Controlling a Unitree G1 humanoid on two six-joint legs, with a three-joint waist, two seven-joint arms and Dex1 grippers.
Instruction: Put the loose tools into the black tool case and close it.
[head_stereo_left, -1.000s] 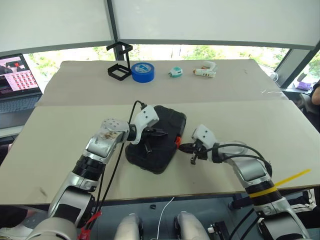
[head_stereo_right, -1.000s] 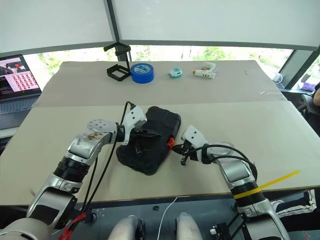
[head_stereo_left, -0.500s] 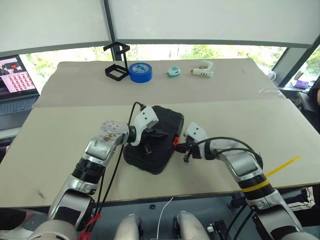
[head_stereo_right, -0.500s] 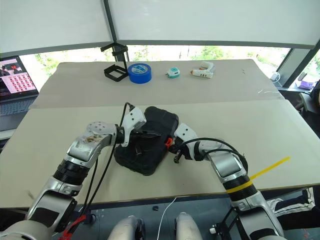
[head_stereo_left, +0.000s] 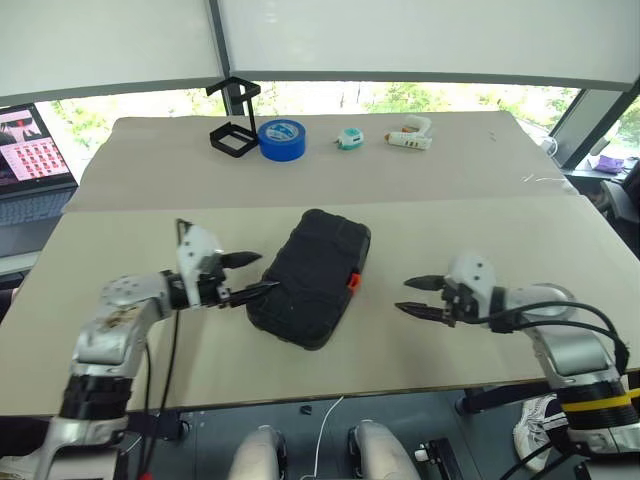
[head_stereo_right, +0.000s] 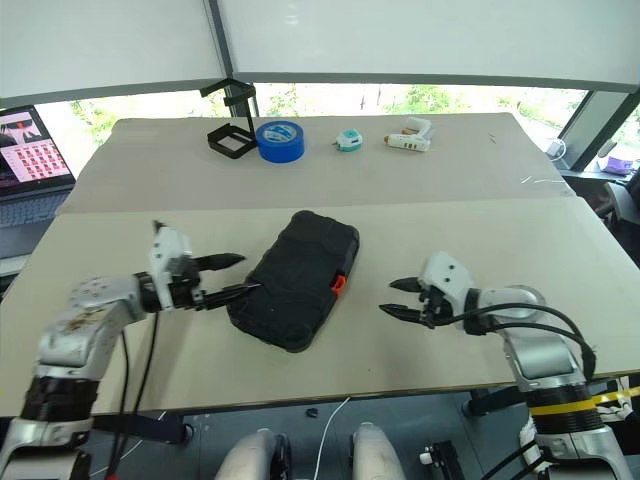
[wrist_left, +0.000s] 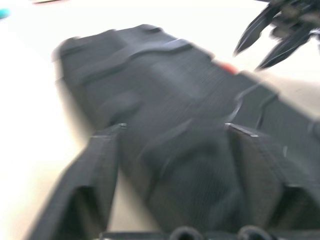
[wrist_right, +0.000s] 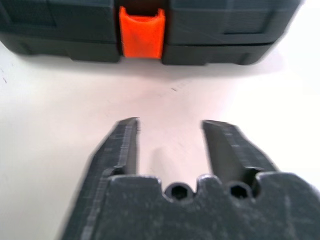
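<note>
Black moulded plastic, the black tool case (head_stereo_left: 310, 277) lies shut mid-counter (head_stereo_left: 480, 220) between the left gripper (head_stereo_left: 246, 274) and right gripper (head_stereo_left: 418, 297), both with jaws spread, empty. Rigid, probably hefty and slick; safest gripped by its long edges.

I see the tool case (head_stereo_left: 311, 277) lying shut mid-tabletop (head_stereo_left: 500, 230), my left gripper (head_stereo_left: 252, 273) at its nine o'clock, my right gripper (head_stereo_left: 414, 296) at three. At twelve, along the far edge: wire stand (head_stereo_left: 234, 130), tape roll (head_stereo_left: 282, 139), glue gun (head_stereo_left: 411, 137).
</note>
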